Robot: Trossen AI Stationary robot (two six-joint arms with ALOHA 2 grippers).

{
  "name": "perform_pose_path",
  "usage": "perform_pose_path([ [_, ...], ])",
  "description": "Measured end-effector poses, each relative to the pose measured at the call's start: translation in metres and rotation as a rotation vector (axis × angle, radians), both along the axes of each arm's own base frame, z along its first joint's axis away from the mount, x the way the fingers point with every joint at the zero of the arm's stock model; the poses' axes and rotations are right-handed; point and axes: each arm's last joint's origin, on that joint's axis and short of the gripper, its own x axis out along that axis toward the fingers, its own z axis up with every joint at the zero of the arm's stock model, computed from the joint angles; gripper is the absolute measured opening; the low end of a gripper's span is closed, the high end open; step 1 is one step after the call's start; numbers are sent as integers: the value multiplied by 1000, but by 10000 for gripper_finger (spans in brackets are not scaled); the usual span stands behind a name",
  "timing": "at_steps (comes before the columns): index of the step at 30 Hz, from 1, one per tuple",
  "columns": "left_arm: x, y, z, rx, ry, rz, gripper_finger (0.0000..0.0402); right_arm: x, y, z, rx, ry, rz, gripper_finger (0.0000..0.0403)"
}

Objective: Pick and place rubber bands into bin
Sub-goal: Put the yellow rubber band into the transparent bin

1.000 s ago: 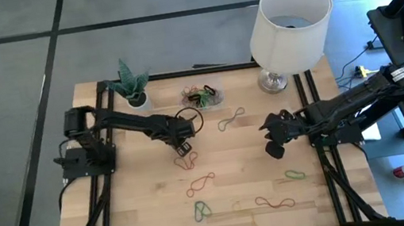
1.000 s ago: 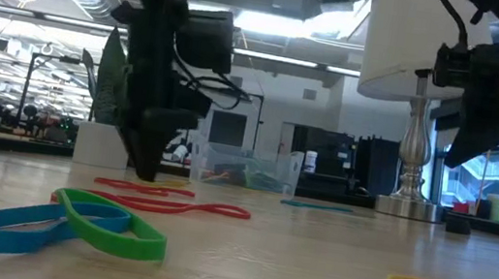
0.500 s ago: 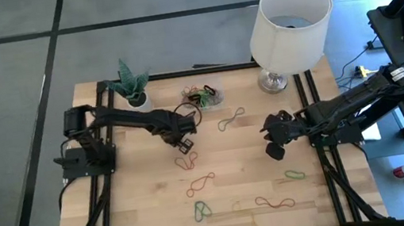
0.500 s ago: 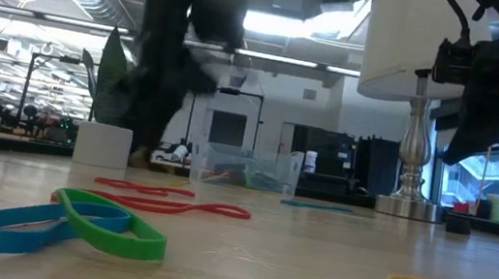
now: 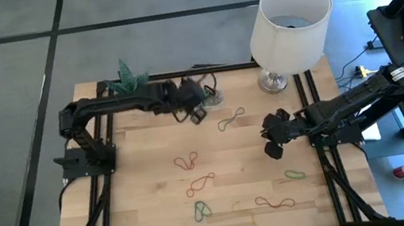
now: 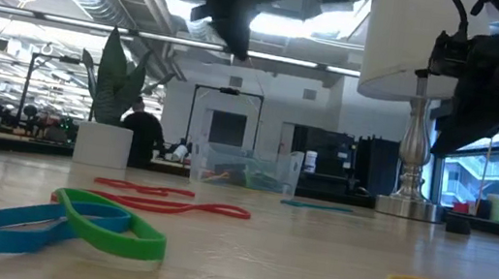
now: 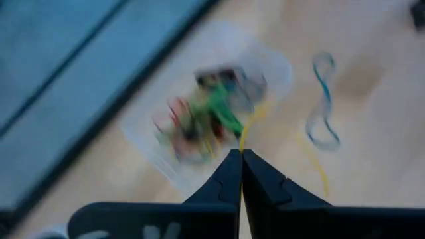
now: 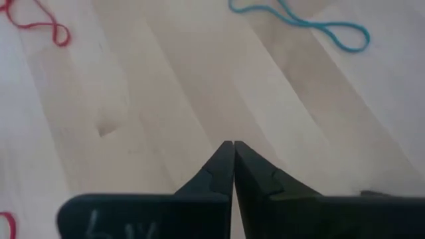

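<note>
My left gripper [image 5: 197, 115] hangs high over the far middle of the table, just on the near side of the bin [image 5: 204, 95], and is shut on a thin yellow rubber band [image 7: 317, 174]. The bin is a clear tray with several coloured bands inside [image 7: 206, 116]. It stands on the table in the low view [image 6: 247, 171]. My right gripper [image 5: 274, 141] hovers shut over the right side, holding nothing [image 8: 234, 143]. Loose bands lie flat on the wood: red [image 5: 187, 162], red [image 5: 201, 184], green [image 5: 201, 209], teal [image 5: 230, 118]. My left gripper pinches the yellow band at one spot on its strand [image 7: 243, 136] between its two fingertips. The fingers slant down from above. The band is lifted clear of the table and trails slack from the tips beside the bin.
A lamp [image 5: 288, 16] stands at the far right corner and a potted plant [image 5: 126, 78] at the far left. More bands lie near the front: red [image 5: 275, 201], green [image 5: 295, 173]. Bare wood lies between the two arms.
My left gripper has risen from the table beside the red band at the middle. It has swung toward the far edge, up beside the bin, and tipped less steeply downward. The red band stays where it lay. My right gripper has kept its place.
</note>
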Motion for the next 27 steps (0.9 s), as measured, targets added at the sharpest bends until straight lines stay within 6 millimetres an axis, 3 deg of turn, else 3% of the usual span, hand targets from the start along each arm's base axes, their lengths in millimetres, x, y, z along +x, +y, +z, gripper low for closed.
perform_pose_path([
  [4, 0, 31, 9, 52, -48, 10, 2, 2, 0, 1, -9, -16, 20, 16],
  [7, 1, 53, 3, 36, -51, 15, 2, 2, 1, 1, -12, -19, 25, 16],
  [13, 12, 88, -39, -8, 80, 8, 1, 2, 1, 1, -11, -18, 24, 16],
  [18, 26, 105, -82, -68, 166, 13, 4, 1, 0, 1, -15, -10, 26, 16],
  [23, 29, 113, -115, -214, 218, 40, 43, 1, 0, 1, -15, -9, 26, 16],
  [27, 22, 118, -125, -270, 278, 99, 90, 1, 0, 1, -15, -9, 26, 16],
])
